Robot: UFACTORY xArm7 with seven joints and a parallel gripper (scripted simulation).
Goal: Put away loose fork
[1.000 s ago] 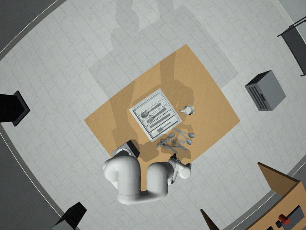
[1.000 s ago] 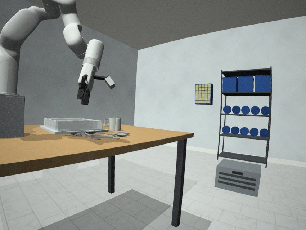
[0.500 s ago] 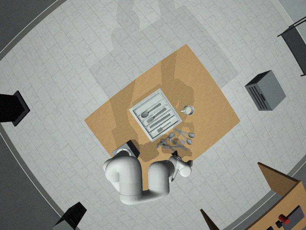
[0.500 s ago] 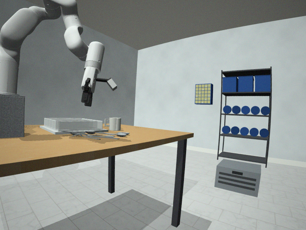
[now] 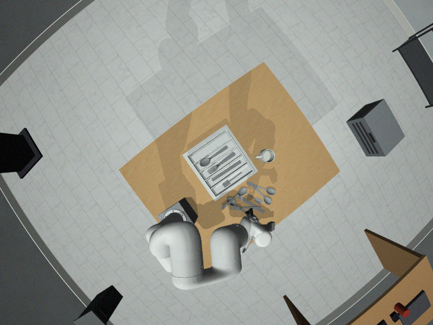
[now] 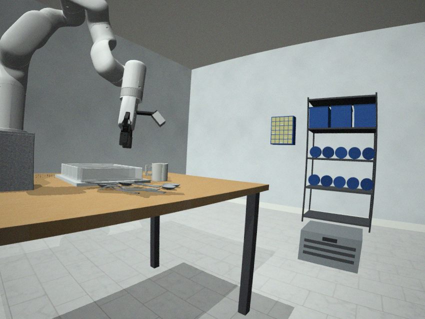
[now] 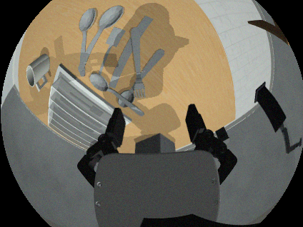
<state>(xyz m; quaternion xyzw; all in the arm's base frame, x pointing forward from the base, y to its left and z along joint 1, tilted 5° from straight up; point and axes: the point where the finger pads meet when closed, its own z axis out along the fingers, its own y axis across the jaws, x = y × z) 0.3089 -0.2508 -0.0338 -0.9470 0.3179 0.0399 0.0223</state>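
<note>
Your gripper (image 7: 154, 119) is hanging wide open with nothing between its fingers, well above the wooden table (image 6: 205, 188). Below it, the loose fork (image 7: 145, 76) is lying among spoons and knives in a scattered pile just beside the tray (image 5: 195, 148). Inside the tray, another fork (image 5: 220, 164) is resting flat in its slot. A mug (image 5: 266, 155) is standing near the tray.

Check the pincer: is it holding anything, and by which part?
Nothing is held. The pincer is open, hanging above the loose cutlery pile beside the tray.
</note>
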